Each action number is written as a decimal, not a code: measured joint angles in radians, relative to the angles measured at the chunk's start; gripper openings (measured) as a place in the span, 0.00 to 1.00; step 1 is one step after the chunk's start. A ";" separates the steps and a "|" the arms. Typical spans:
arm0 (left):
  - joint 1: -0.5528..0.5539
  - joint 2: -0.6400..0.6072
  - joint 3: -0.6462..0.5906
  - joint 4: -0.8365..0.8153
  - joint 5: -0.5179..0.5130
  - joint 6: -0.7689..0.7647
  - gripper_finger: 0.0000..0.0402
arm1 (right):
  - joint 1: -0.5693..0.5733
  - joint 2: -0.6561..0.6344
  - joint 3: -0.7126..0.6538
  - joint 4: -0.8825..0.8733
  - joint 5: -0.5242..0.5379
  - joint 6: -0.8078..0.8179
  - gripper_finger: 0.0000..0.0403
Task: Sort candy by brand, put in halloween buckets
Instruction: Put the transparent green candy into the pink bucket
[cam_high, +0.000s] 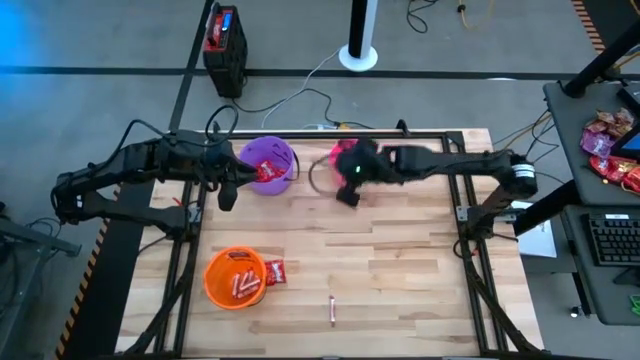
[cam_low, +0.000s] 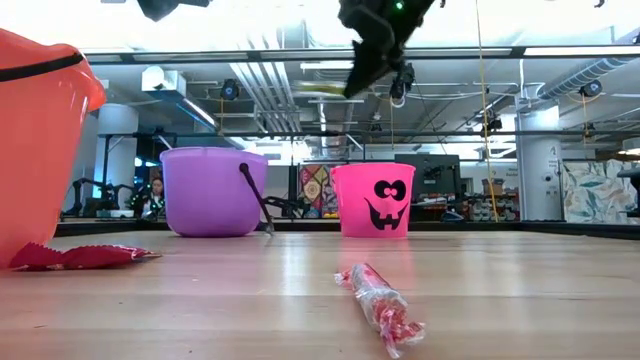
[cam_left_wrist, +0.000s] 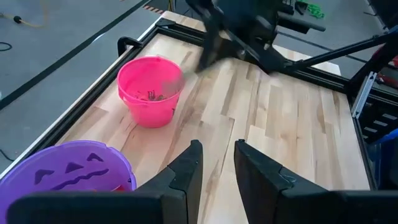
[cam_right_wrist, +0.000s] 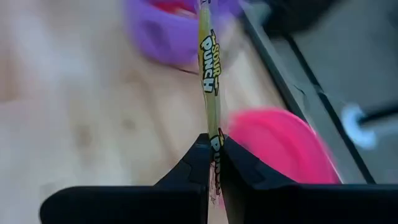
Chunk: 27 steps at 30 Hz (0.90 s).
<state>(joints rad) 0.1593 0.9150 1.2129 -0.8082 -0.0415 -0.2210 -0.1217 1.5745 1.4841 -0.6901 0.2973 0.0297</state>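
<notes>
My right gripper (cam_right_wrist: 213, 158) is shut on a thin yellow-green stick printed "Sour Punch" (cam_right_wrist: 208, 68). It hangs high over the table beside the hot pink bucket (cam_high: 340, 158) (cam_low: 373, 200). My left gripper (cam_left_wrist: 216, 163) is open and touches nothing; it hovers next to the purple bucket (cam_high: 268, 160) (cam_left_wrist: 68, 171), which holds red packets. The orange bucket (cam_high: 236, 277) stands near the front with tan sticks inside. A red packet (cam_high: 274, 270) (cam_low: 75, 257) lies flat beside it. A pinkish stick (cam_high: 333, 310) (cam_low: 380, 305) lies flat on the wood. My right gripper pinches the stick between its two fingers at one end (cam_right_wrist: 213, 144). The stick runs on along the fingers' line, straight out past the fingertips. It is lifted clear of the table, its free end (cam_right_wrist: 203, 12) toward the purple bucket.
The table's black frame rail (cam_high: 300, 135) runs just behind the purple and pink buckets. Bare wood (cam_high: 400, 260) lies open across the middle and right. A side desk (cam_high: 610, 150) to the right carries bags of red and purple candy and a keyboard.
</notes>
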 joint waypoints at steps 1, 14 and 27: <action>0.000 0.000 0.000 0.000 -0.001 0.003 0.19 | -0.024 -0.015 -0.003 -0.020 0.020 0.025 0.03; 0.001 0.000 -0.002 -0.030 -0.072 0.031 0.19 | -0.284 0.024 -0.059 -0.126 -0.123 0.075 0.03; 0.001 0.011 -0.003 -0.035 -0.101 0.033 0.19 | -0.313 0.059 -0.058 -0.128 -0.195 0.136 0.17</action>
<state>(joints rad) 0.1604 0.9262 1.2102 -0.8428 -0.1428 -0.1876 -0.4343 1.6338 1.4258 -0.8181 0.1028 0.1657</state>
